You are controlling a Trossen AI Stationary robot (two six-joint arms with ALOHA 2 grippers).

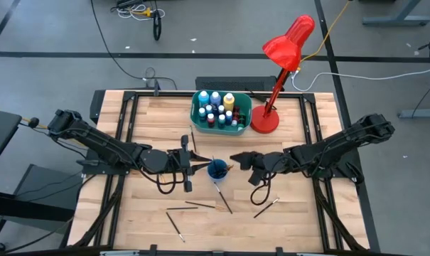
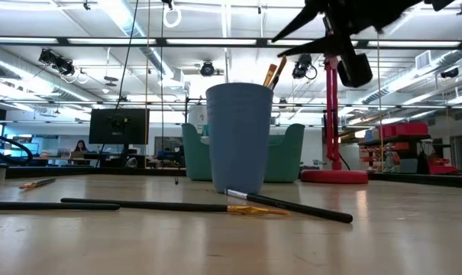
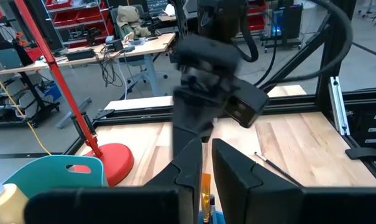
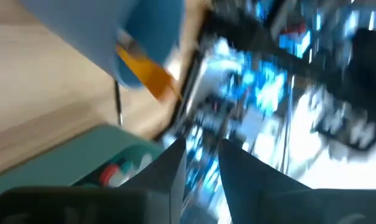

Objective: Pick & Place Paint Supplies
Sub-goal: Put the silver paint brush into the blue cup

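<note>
Both hands meet over the blue cup [image 1: 217, 169] mid-tabletop [image 1: 300, 220]. The left hand [image 1: 195, 162] sits just beside the cup, fingers nearly together with nothing visibly between them. The right hand [image 1: 236, 158] hangs just past the cup's far side, fingers slightly parted, empty. Brushes [image 2: 275, 72] stand in the cup; loose paintbrushes [image 1: 221, 195] lie nearer than both hands, the paint bottles [image 1: 216, 110] in the teal tub [image 1: 197, 118] beyond.
</note>
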